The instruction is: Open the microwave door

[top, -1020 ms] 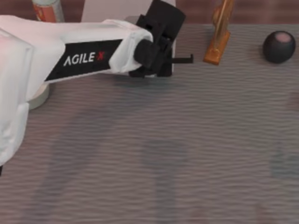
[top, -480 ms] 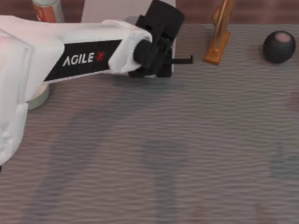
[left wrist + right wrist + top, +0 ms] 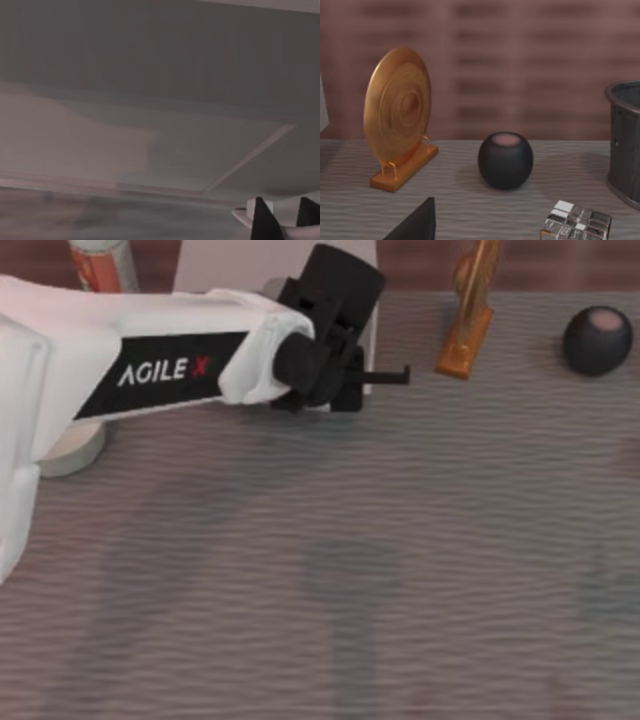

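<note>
The microwave (image 3: 230,265) stands at the table's far edge, mostly hidden under my left arm. A white strip that I take for the microwave door (image 3: 370,340), seen edge-on, juts out from its right end. My left gripper (image 3: 395,372) reaches across that strip. In the left wrist view the door's grey window (image 3: 150,125) fills the frame. My left gripper (image 3: 283,220) is shut on the pale handle bar (image 3: 248,210) there. My right arm is parked outside the top view. Only one black fingertip (image 3: 420,222) shows in the right wrist view, with nothing held.
A golden disc on a stand (image 3: 468,320) and a black round speaker (image 3: 597,338) stand at the far right. At far left are an orange-white can (image 3: 100,260) and a pale roll (image 3: 70,450). The right wrist view shows a dark bin (image 3: 625,145) and a silvery cube (image 3: 577,220).
My left arm has drawn a little to the left, and its gripper has shifted left with it, still at the door's edge. Nothing else has moved.
</note>
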